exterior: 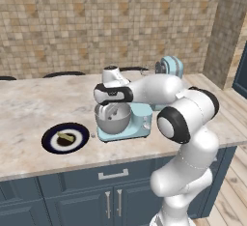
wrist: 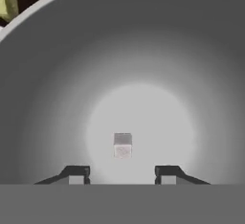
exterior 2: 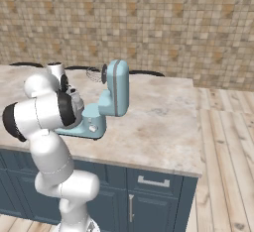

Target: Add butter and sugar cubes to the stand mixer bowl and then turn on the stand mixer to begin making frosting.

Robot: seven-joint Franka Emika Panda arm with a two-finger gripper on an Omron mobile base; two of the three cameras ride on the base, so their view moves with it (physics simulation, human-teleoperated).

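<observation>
At the left of the counter (exterior: 29, 104), the dark blue plate (exterior: 50, 140) holds the butter (exterior: 66, 136), and a tiny sugar cube (exterior: 93, 134) lies just beside the plate's right edge. To the right, the stand mixer bowl (exterior: 113, 119) sits on the base of the light blue stand mixer (exterior 2: 116, 89), whose head is tilted back. The gripper (wrist: 122, 175) hangs over the bowl with its fingertips (wrist: 76, 174) apart and empty. Another sugar cube (wrist: 122, 144) rests on the bowl's bottom.
</observation>
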